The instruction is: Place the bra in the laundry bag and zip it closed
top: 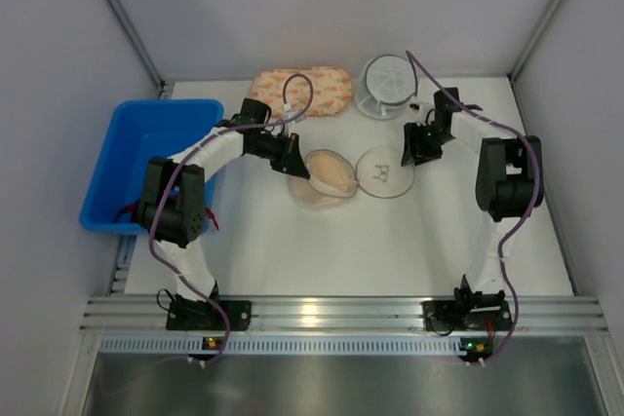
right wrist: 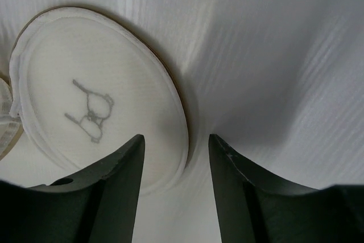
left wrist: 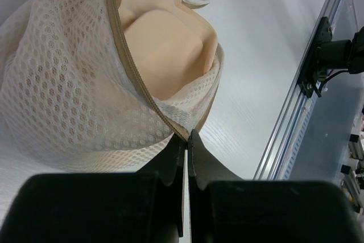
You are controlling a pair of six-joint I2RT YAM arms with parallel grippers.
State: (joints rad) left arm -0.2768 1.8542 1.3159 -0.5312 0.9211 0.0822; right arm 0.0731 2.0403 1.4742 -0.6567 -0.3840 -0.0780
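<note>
1. Top view: the laundry bag [top: 395, 182] lies open mid-counter [top: 292, 250], its two mesh domes side by side and joined in the middle. The bra [top: 331, 174] sits inside the left dome. The right dome shows only a small dark mark [top: 382, 173]. My left end effector [top: 295, 161] is at the left dome's outer rim, and my right end effector [top: 414, 155] is at the right dome's outer rim. A blue bin [top: 146, 158] sits at the counter's left edge. A floral pouch [top: 302, 92] and a white ribbed container [top: 392, 85] are at the back.
2. Left wrist view: my fingers are pressed together, clamped on the bag's rim at the zipper tape. The bra fills the mesh dome just beyond the fingertips, and the zipper is open.
3. Right wrist view: my fingers are apart and grip nothing. The marked dome lies flat, with its rim showing in the gap between them. I can't tell whether they touch it.
</note>
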